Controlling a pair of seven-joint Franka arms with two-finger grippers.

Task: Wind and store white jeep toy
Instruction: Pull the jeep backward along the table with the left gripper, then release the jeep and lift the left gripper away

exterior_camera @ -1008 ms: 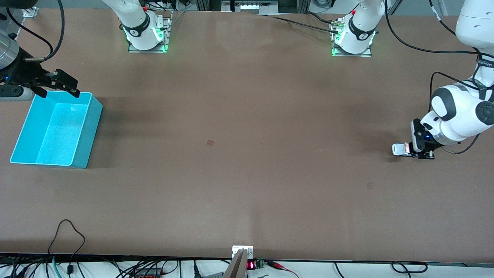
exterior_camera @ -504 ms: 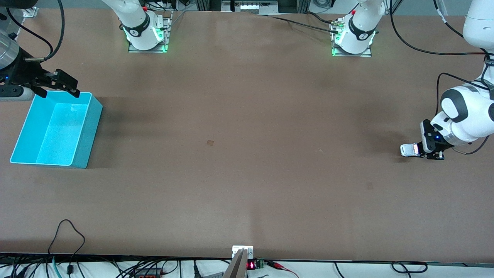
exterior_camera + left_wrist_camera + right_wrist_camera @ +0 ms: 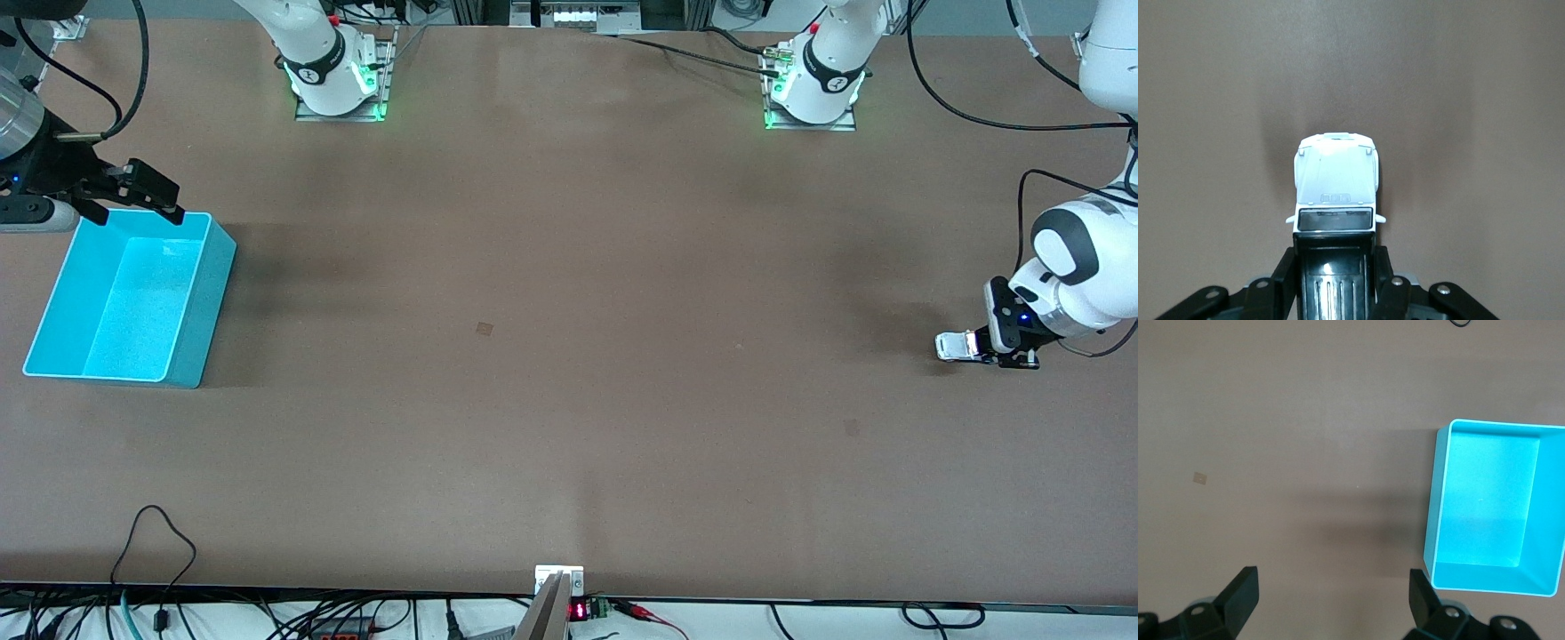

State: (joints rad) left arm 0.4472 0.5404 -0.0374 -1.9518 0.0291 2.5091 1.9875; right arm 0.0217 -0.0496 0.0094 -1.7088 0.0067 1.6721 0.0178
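The white jeep toy (image 3: 954,347) sits low at the table surface near the left arm's end of the table. My left gripper (image 3: 978,349) is shut on its rear half. In the left wrist view the black fingers (image 3: 1286,268) clamp both sides of the jeep's black roof, my left gripper (image 3: 1335,270) is centred on it, and the jeep's white hood (image 3: 1335,177) points away from the wrist. My right gripper (image 3: 135,203) is open and empty, waiting above the farther rim of the turquoise bin (image 3: 210,298). In the right wrist view it (image 3: 1333,581) spreads wide beside the bin (image 3: 1435,500).
The bin's inside shows no contents. A small square mark (image 3: 484,328) lies mid-table. The arm bases (image 3: 338,80) stand along the edge farthest from the front camera, and cables (image 3: 156,533) run along the nearest edge.
My left gripper has moved with the jeep toward the left arm's end of the table, rear first. The right arm and the bin have not moved.
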